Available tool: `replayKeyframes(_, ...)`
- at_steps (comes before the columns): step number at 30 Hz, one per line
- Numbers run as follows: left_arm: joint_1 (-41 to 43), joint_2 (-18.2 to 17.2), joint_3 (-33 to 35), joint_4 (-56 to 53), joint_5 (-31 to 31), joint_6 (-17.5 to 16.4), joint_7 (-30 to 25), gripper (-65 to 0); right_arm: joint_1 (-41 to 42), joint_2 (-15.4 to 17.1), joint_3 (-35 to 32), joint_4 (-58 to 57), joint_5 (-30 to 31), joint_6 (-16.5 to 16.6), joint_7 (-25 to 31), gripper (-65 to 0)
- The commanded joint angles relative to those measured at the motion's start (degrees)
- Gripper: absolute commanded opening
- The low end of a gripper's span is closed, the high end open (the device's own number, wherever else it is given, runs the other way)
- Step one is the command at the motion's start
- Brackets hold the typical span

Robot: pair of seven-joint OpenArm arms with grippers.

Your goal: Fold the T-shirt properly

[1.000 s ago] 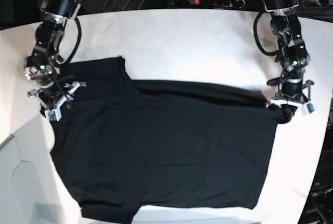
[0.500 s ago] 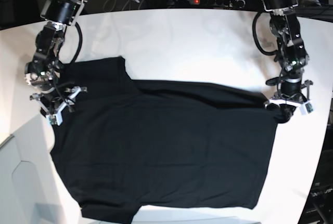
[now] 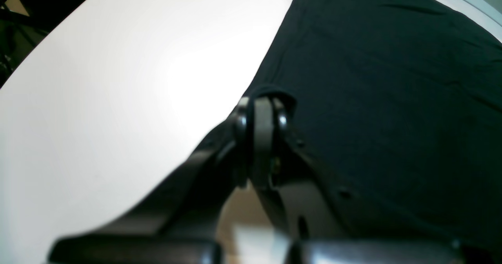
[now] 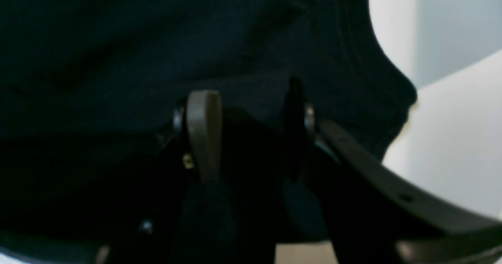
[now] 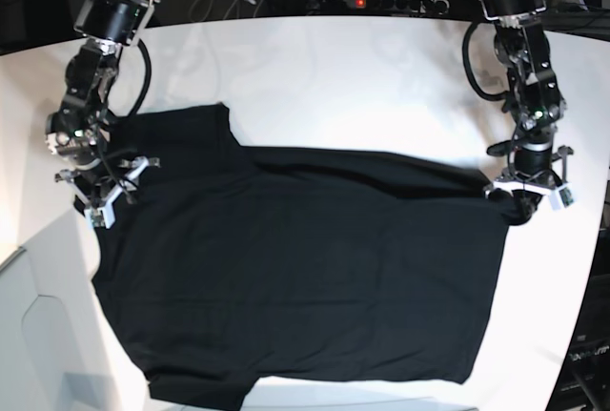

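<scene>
Left gripper clamped tight on bunched corner of large plain black cloth T-shirt, at shirt's edge near table side; wrist view shows fabric fold pinched between closed pads. Right gripper spread apart, fingers poised over sleeve area at shirt's opposite end, nothing pinched between them. T-shirt lies mostly flat across white round table, one sleeve toward far side, hem toward left gripper. Black power strip behind table.
</scene>
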Motion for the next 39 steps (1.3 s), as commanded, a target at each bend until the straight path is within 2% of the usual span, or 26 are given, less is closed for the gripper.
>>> replayKeyframes(1, -0.69, -0.83, -0.16, 0.86, -0.04, -0.03, -1.37, -65.0, 0.48, 0.51, 0.11, 0.94, 0.77, 0.16, 1.11, -37.7)
replayKeyframes(9, -0.69, -0.83, -0.16, 0.86, -0.04, -0.03, -1.37, -65.0, 0.13, -0.11, 0.29, -2.93, 0.77, 0.34, 1.19, -39.0)
replayKeyframes(11, -0.69, -0.83, -0.16, 0.86, -0.04, -0.03, -1.37, -65.0, 0.13, -0.11, 0.29, -2.84, 0.77, 0.34, 1.19, -42.8)
replayKeyframes(18, -0.25, -0.83, -0.16, 0.86, -0.12, -0.03, -1.37, -65.0, 0.65, -0.11, 0.29, -0.21, 0.77, 0.34, 1.28, -64.8)
replayKeyframes(25, 0.1, -0.83, -0.16, 0.86, -0.12, -0.03, -1.37, -65.0, 0.74, -0.2, 0.11, 5.86, 0.86, 0.34, 1.28, -65.0)
replayKeyframes(39, 0.1, -0.83, -0.52, 1.38, -0.12, -0.03, -1.46, -65.0, -0.84, -0.11, 0.03, 5.42, 0.77, 0.42, 1.11, -65.0)
